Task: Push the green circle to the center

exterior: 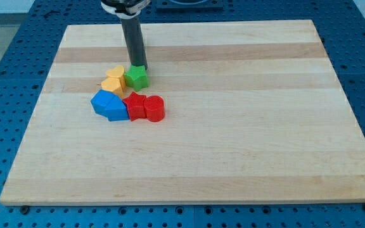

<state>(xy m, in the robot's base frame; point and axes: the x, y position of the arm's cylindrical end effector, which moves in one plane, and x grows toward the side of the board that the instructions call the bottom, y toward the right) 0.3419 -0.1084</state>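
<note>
A green block lies on the wooden board, left of centre and toward the view's top; its exact shape is hard to make out. My tip stands right at its top edge, touching or nearly touching it. The green block sits against a yellow block on its left.
A second yellow block lies just below the first. Blue blocks lie below the yellow ones. A red block and a red cylinder sit just below the green block. All form one tight cluster.
</note>
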